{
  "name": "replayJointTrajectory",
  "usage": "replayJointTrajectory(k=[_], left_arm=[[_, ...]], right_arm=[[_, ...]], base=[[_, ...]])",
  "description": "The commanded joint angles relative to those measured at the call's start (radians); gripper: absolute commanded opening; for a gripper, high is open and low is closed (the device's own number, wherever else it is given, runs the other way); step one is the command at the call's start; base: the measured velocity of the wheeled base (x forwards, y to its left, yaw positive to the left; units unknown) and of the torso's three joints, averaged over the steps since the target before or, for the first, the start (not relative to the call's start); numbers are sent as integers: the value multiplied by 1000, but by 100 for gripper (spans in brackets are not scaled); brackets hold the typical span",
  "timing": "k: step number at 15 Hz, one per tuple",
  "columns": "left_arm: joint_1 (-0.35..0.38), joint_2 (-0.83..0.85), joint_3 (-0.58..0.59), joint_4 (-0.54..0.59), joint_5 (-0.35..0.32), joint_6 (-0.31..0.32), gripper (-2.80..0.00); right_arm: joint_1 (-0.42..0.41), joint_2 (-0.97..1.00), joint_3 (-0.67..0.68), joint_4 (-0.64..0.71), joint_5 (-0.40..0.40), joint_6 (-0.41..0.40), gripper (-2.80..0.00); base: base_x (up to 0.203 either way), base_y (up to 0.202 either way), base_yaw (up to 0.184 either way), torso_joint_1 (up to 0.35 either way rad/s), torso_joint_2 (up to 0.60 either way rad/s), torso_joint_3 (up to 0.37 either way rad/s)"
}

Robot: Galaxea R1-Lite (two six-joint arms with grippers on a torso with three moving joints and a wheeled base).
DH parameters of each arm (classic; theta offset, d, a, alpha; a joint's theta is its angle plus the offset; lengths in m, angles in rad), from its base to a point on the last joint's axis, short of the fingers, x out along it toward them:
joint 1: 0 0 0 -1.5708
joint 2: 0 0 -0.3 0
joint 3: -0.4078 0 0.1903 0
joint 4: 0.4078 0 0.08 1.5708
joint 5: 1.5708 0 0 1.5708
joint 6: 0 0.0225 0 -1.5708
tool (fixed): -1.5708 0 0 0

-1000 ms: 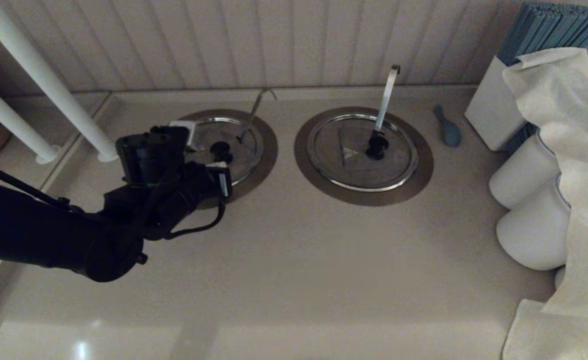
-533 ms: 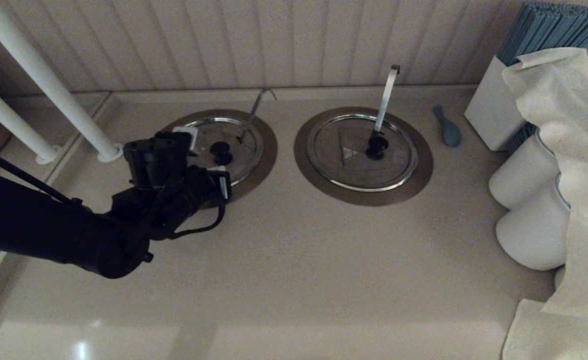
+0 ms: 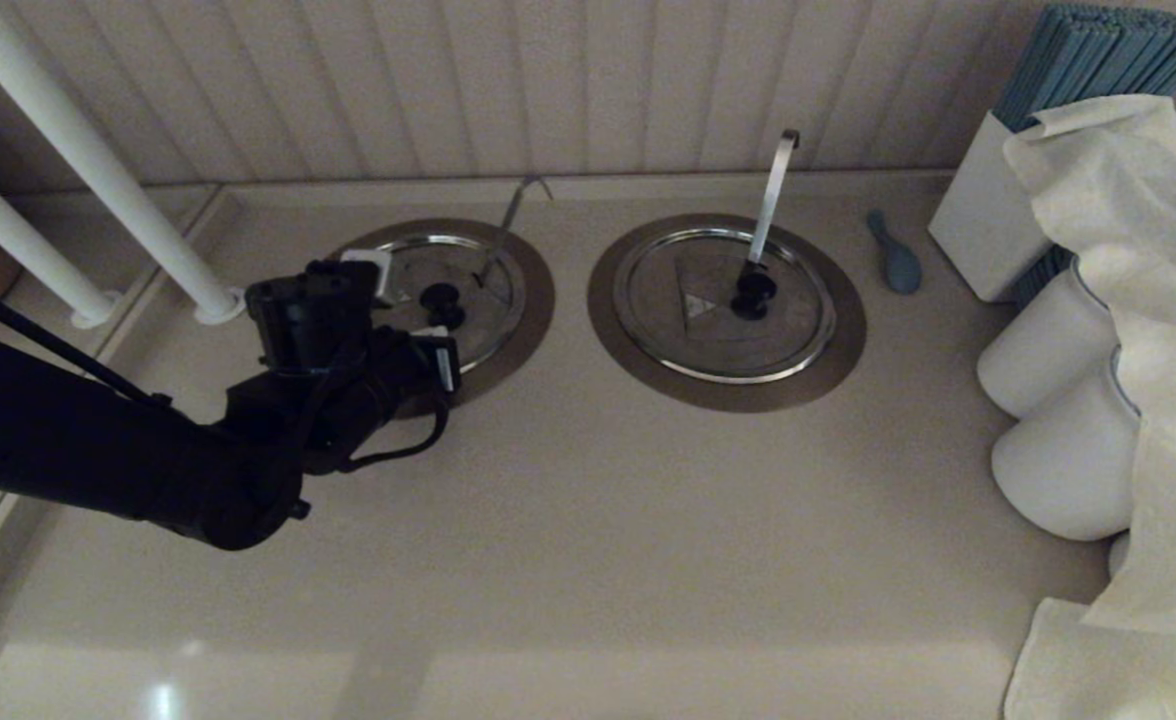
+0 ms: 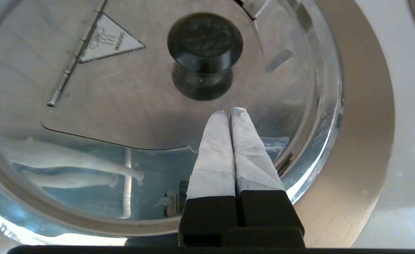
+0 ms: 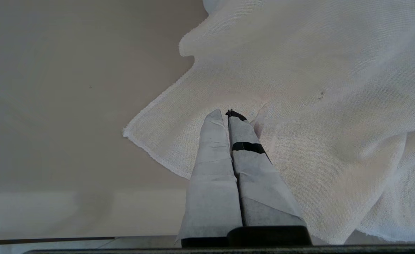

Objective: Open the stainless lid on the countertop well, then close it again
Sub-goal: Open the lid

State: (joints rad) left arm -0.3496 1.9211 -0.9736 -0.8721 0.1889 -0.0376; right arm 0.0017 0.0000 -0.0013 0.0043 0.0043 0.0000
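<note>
The stainless lid (image 3: 483,315) lies flat on the countertop well, inside the brushed collar (image 3: 538,290). It has a black knob (image 3: 440,297) and a thin hooked rod (image 3: 510,220) rising from its notch at the far side. My left gripper (image 3: 418,335) hangs over the near part of the lid. In the left wrist view it (image 4: 230,111) is shut and empty, its tips just short of the knob (image 4: 204,37), with the triangle mark (image 4: 108,40) beside it. My right gripper (image 5: 228,113) is shut over a white cloth (image 5: 299,106), outside the head view.
The twin lid (image 3: 688,330) with its broad bright handle (image 3: 773,195) sits to the right. A blue spoon (image 3: 896,255), a white box of blue sticks (image 3: 978,230), white jars (image 3: 1048,350) and draped cloth (image 3: 1148,300) crowd the right. White posts (image 3: 98,170) stand at the left.
My left arm has shifted slightly right and its wrist has sunk a little toward the lid. The lid and rod have not moved.
</note>
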Motion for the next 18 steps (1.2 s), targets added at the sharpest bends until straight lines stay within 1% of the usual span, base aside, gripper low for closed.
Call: replayJointTrajectory(k=[1,7,10,11,18], left_arm=[[1,-5,0,-5,1,-1,-280],[1,-8,-2,-5,1,-4,-280],[1,-3,-22,1,14,2,-280],[1,-4,-18,-1,11,0,0],[1,56,-25,-5,3,1,0]], right_arm=[[0,1,0,0,0,0,-280],[0,0,0,0,0,0,-280],[0,0,0,0,0,0,-280],[0,0,0,0,0,0,-280],[0,2,0,0,0,0,-280]], base=[[0,0,0,0,0,0],[0,0,0,0,0,0],[0,0,0,0,0,0],[0,0,0,0,0,0],[0,0,0,0,0,0]])
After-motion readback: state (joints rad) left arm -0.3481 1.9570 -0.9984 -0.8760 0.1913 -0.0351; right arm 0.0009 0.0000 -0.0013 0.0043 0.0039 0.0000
